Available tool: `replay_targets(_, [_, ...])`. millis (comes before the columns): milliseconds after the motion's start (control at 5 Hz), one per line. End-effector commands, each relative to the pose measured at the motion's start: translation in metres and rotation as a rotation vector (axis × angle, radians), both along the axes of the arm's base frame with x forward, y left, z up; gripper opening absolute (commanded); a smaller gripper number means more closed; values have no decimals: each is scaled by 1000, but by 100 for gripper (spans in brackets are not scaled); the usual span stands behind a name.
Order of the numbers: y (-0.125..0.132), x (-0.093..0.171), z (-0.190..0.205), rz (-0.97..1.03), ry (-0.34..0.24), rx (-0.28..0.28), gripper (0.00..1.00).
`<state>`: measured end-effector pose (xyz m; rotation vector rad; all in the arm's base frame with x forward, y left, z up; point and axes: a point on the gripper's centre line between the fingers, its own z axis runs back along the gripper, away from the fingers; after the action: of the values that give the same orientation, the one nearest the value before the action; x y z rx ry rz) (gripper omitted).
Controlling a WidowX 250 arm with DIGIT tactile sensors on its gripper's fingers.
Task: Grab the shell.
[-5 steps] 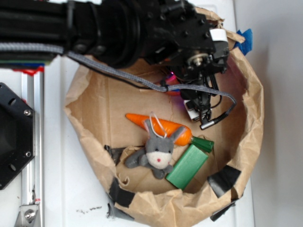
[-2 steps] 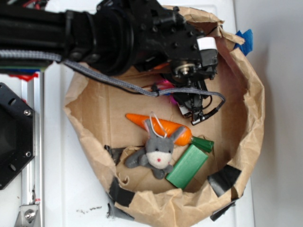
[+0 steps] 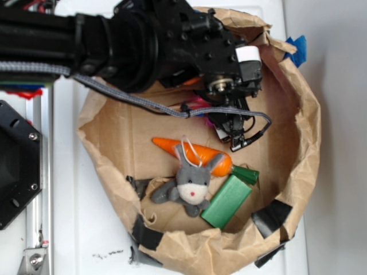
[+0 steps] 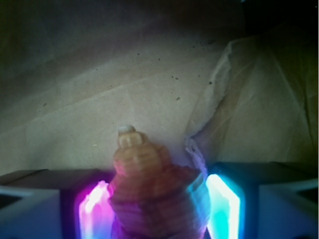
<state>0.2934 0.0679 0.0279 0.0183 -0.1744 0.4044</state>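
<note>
In the wrist view the shell stands between my two glowing pads, its tan ribbed spire pointing away from the camera. The magenta pad presses its left side and the cyan pad meets its right side. My gripper is shut on the shell. In the exterior view the gripper hangs over the back right of the brown paper bowl, and the arm hides the shell there.
An orange toy carrot, a grey plush bunny and a green block lie in the bowl in front of the gripper. The crumpled paper wall rises all round, patched with black tape. An aluminium rail runs at left.
The arm and gripper have shifted a little to the left over the bowl. The carrot, bunny and green block have not moved.
</note>
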Motion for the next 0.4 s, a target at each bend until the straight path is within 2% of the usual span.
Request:
replay_targets(0, [-11, 1, 41, -76, -37, 3, 0])
replay_targets(200, [-20, -13, 81, -132, -11, 12, 0])
